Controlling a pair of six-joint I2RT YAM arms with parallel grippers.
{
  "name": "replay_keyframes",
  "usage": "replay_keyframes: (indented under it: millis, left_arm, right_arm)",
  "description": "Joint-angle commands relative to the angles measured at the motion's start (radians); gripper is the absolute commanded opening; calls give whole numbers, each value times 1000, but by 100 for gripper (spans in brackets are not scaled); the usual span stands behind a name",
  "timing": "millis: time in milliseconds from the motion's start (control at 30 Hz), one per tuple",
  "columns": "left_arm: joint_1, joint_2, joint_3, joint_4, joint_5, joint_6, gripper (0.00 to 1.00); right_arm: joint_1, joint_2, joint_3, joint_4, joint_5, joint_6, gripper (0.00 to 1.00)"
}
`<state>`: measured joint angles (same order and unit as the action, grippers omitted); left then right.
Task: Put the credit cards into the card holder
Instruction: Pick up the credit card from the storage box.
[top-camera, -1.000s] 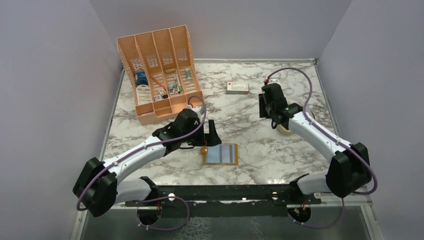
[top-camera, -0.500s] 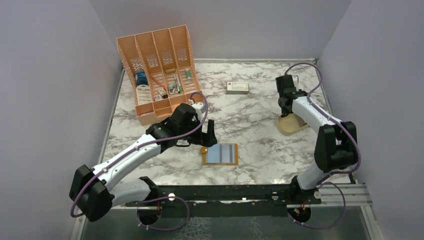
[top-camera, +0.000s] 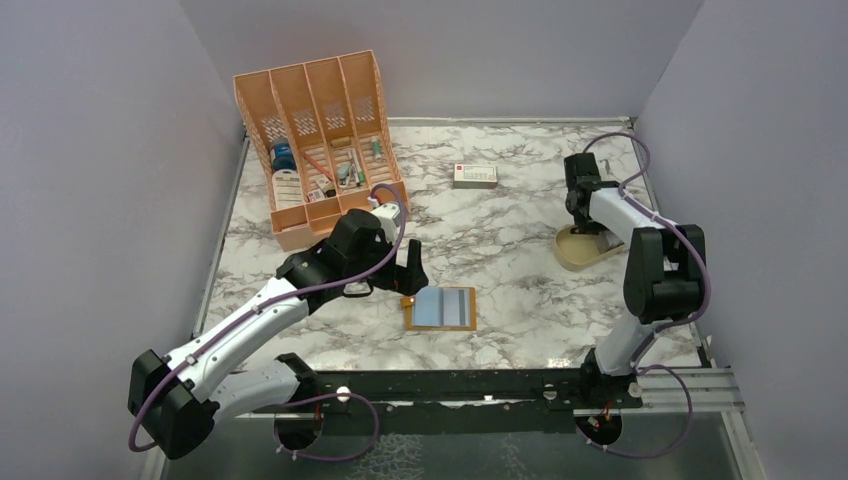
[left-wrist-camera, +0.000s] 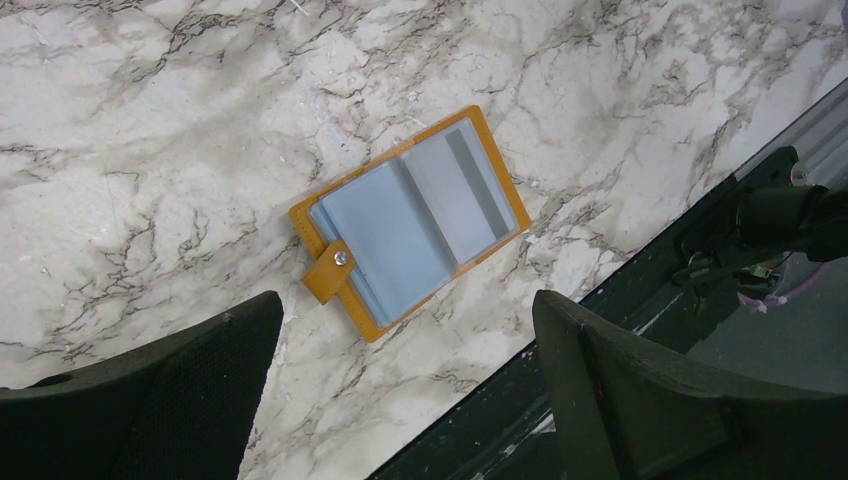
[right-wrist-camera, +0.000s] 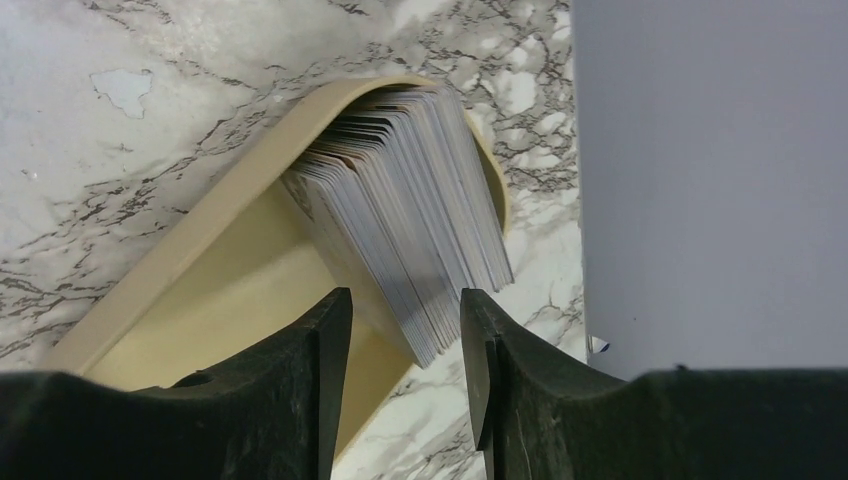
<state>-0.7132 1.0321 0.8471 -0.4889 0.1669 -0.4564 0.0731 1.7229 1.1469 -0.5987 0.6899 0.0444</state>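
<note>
Over on the frame's right, right pincer (right-wrist-camera: 403, 320) hangs released astride grey-silver credit cards (right-wrist-camera: 400, 190); left pincer (left-wrist-camera: 405, 310) gapes wide above mustard-orange folding card holder (left-wrist-camera: 410, 220).

card holder (left-wrist-camera: 415, 220): marble (left-wrist-camera: 150, 120) bare all round | cards (right-wrist-camera: 400, 200): dish rim (right-wrist-camera: 200, 218) left, side wall (right-wrist-camera: 700, 180) right

Surface (top-camera: 500, 230): white marble pattern, grey-brown veins, matte finish. Back wall (top-camera: 450, 50), left wall (top-camera: 100, 150), right wall (top-camera: 760, 150): plain pale lilac panels, standing at surface's edges, closing three sides. Thin metal edging (top-camera: 500, 120) along far and side edges. Black rail (top-camera: 450, 385) across near edge. Below rail, dark textured floor panel (top-camera: 450, 450). Light even, diffuse; shadows soft and faint.
</note>
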Motion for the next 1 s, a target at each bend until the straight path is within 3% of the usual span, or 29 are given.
replay_keyframes:
  millis: [0, 267, 967]
  left_arm:
    - [4, -24, 6, 4, -23, 16, 99]
    - [4, -36, 3, 5, -32, 13, 99]
    - [6, -25, 5, 8, -32, 7, 99]
  right_arm:
    - [-4, 68, 36, 17, -17, -5, 45]
    - [-7, 66, 32, 38, 65, 5, 42]
    - [-7, 28, 53, 40, 51, 7, 32]
